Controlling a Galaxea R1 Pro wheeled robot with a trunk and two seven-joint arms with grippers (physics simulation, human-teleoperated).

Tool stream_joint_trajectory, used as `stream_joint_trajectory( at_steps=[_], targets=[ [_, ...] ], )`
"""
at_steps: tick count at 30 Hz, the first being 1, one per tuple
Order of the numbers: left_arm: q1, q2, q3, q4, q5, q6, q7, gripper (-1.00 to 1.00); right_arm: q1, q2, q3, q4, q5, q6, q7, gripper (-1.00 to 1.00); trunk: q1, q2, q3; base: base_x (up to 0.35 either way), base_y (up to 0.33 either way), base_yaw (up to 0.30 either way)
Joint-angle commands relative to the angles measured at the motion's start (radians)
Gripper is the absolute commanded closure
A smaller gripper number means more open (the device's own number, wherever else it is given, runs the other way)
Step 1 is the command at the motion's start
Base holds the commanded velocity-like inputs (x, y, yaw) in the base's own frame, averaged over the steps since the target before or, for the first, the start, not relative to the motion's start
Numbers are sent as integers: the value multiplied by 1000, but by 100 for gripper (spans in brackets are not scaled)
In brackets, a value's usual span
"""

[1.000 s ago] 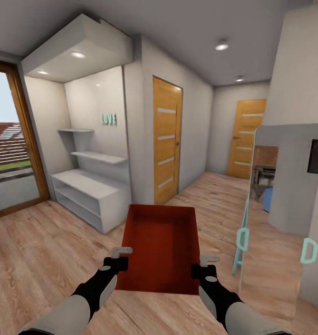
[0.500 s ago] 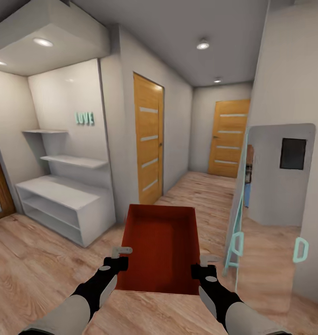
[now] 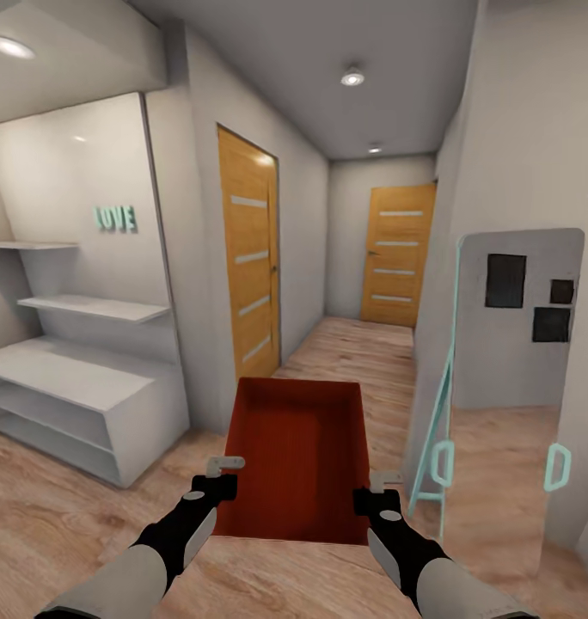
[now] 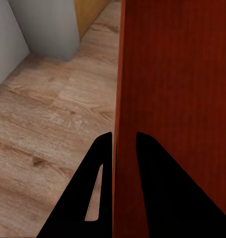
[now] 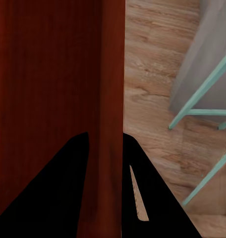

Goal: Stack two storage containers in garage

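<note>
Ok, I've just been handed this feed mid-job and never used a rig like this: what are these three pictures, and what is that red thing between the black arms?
The big picture comes from a camera on the robot's head, looking down over its two arms. The left end effector and right end effector each pinch a side wall of an orange-red open bin, carried in front of the robot above a wood-plank floor. The two smaller pictures come from cameras near each wrist, looking along the fingers: each shows dark fingers straddling a bin wall. Ahead is a hallway with two wooden doors, white shelves at the left, and a mirror on a teal frame at the right.
</note>
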Motion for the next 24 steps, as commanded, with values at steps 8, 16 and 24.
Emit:
stream_joint_trajectory(
  at_steps=[8,16,24],
  targets=[
    [0,8,-6,-5,-9,-11,29,100,-1,0,-10,3,-22,-2,-4,100,1,-1,-1,304,217,-3],
    [0,8,-6,-5,-9,-12,29,100,-1,0,-10,3,-22,-3,-4,100,1,-1,-1,304,217,0],
    [0,8,-6,-5,-9,-12,29,100,-1,0,-12,3,-22,-3,-4,100,1,-1,-1,304,217,-30]
  ],
)
